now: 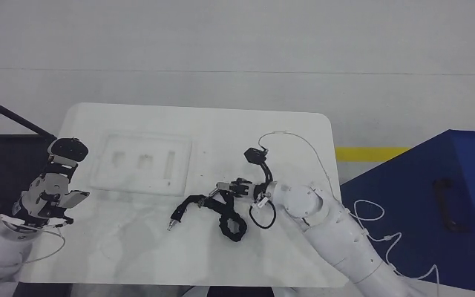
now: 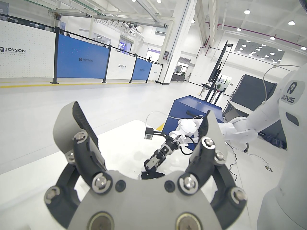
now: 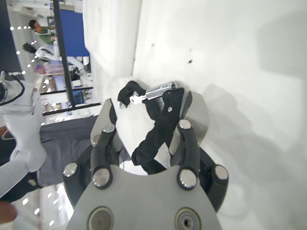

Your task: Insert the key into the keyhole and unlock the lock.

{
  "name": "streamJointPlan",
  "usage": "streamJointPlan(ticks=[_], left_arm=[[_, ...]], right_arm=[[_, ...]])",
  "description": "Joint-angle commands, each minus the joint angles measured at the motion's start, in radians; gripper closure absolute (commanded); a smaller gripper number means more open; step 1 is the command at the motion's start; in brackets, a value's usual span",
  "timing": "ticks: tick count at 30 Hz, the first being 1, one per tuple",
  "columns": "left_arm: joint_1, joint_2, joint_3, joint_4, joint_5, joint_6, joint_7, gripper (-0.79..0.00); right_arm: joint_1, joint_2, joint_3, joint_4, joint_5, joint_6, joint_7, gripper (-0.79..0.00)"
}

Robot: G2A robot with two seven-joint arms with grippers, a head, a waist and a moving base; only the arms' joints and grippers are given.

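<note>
The lock (image 3: pixel 156 130) is lying near the middle of the bench (image 1: pixel 297 141), close to a corner of the tray (image 1: pixel 141 163). It is a black sleeved loop ending in a bright metal cylinder (image 3: pixel 159 90). The key (image 3: pixel 135 99) is lying at the cylinder's end, its head touching or almost touching it; whether the blade is already seated cannot be told.

The loop is being judged soft and floppy, likely to sag and drag if lifted. The cylinder is being judged stiff, smooth and slippery. The key is being taken as small, thin and light, and easily knocked askew. The best hold is being judged to be across the key's flat head, with the cylinder braced so that it is not rolled by the turn.

The right claw (image 3: pixel 150 107) is being held low over the lock and tipped toward the bench. Its jaws are apart, the sleeve is running between them, and nothing is being clamped. The left claw (image 2: pixel 142 111) is being held at the bench's left edge, well apart from the lock and aimed across toward the other arm, with its jaws apart and empty.
</note>
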Motion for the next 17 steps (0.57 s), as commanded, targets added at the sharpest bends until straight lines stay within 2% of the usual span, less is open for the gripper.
streamJointPlan(ticks=[1,4,8,12,17], left_arm=[[0.0,0.0,0.0,0.0,0.0,0.0,0.0,-0.785],[0.0,0.0,0.0,0.0,0.0,0.0,0.0,-0.785],[0.0,0.0,0.0,0.0,0.0,0.0,0.0,-0.785],[0.0,0.0,0.0,0.0,0.0,0.0,0.0,-0.784],[0.0,0.0,0.0,0.0,0.0,0.0,0.0,-0.784]], right_arm=[[-0.065,0.026,0.057,-0.145,-0.166,0.074,-0.043,-0.785],[-0.176,0.056,0.154,-0.341,-0.323,0.092,-0.139,-0.785],[-0.336,0.084,0.271,-0.477,-0.426,-0.028,-0.302,-0.785],[-0.356,0.086,0.283,-0.482,-0.428,-0.06,-0.309,-0.785],[-0.346,0.086,0.28,-0.479,-0.426,-0.041,-0.305,-0.785]])
